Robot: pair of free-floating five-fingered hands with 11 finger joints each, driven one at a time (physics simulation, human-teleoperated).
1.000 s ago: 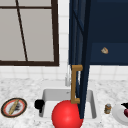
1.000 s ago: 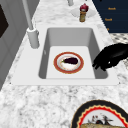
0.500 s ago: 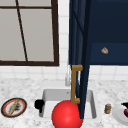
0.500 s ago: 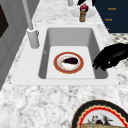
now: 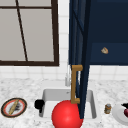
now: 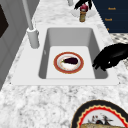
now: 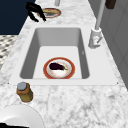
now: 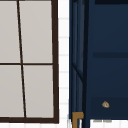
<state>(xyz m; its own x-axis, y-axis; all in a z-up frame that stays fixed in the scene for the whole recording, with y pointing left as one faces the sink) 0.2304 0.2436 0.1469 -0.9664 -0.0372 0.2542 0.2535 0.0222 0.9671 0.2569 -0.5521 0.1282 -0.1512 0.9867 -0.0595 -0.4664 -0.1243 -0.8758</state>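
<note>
In the front view we see the left hand (image 5: 39, 104) at the left rim of the sink (image 5: 46, 95), a dark bunched shape. At the far right edge the right hand (image 5: 125, 106) shows as a dark sliver over the white plate (image 5: 119, 114), beside the small jar (image 5: 107, 108); we cannot tell how its fingers are set. The open cabinet door (image 5: 83, 60) with its brass handle (image 5: 74, 83) and a red ball (image 5: 66, 115) hide the basin floor.

In the left side view the left hand (image 6: 110, 58) hangs over the sink's near wall with its fingers curled downward, holding nothing. The thing nearest to it is the red-rimmed plate (image 6: 68, 62) lying flat on the basin floor, with a dark eggplant (image 6: 70, 60) on it. We judge the plate stiff, breakable and slick; its raised rim is the place to grip. The eggplant looks smooth and firm, likely to roll.

In the right side view the eggplant (image 7: 57, 66) lies with its long axis across the plate (image 7: 59, 68), roughly left to right in the picture, the greenish stem end towards the faucet (image 7: 95, 37).

In the upper view we see the window (image 8: 27, 60) and the door's blue edge.
</note>
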